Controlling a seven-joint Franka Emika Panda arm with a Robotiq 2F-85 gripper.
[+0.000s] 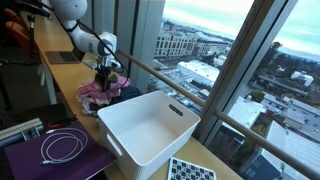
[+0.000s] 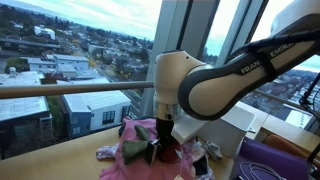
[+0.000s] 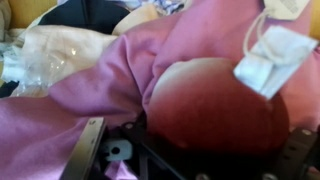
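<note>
Where the counter [image 2: 60, 160] runs along the window, the tool [image 2: 155, 150] sits pressed down into a pile of clothes [image 2: 135, 140], on a pink-purple garment [image 3: 210, 100]. In the wrist view its fingers [image 3: 88, 150] stand wide apart, released, with the cloth bulging between them. A white tag [image 3: 268, 55] lies on that garment. Just beside the pile stands a white bin [image 1: 150, 125].

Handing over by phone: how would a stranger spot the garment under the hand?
On the window-side counter, beside the white bin, lies a heap of clothes. It is the pink garment under the hand, with a white tag; neighbours are cream.
</note>
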